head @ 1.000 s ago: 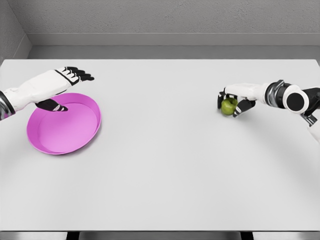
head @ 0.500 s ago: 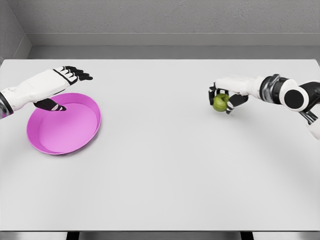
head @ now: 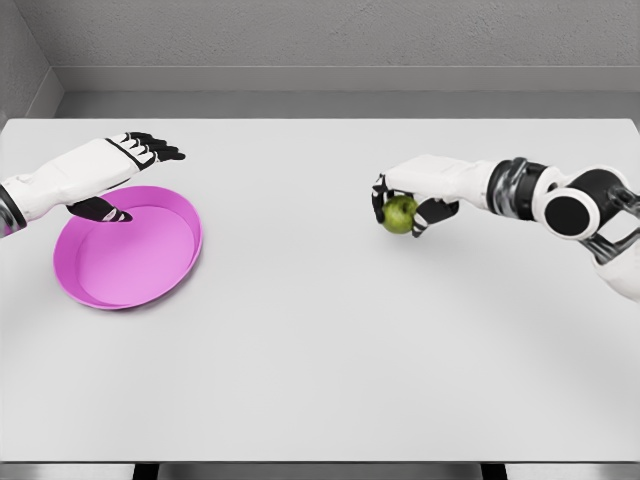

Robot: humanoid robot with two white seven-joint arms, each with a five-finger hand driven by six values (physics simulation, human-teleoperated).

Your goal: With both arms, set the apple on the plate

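Apple in the right hand, right of centre

Head view: the apple (head: 401,213) sits gripped in the right hand (head: 412,194), above the table (head: 320,340), well apart from the plate (head: 128,250) at left. The left hand (head: 112,170) hovers over the plate's far rim, fingers spread, holding nothing.

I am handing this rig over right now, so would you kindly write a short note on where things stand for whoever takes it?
Right hand: shut on the small green apple, right of the table's middle; whether it is lifted clear of the white table I cannot tell.
Left hand: open, holding nothing, by the far left rim of the round pink plate.
Done: apple grasped.
Left: carry it across to the plate at the table's left, set it down there, release. The left hand may be meant to steady the plate or take the apple.
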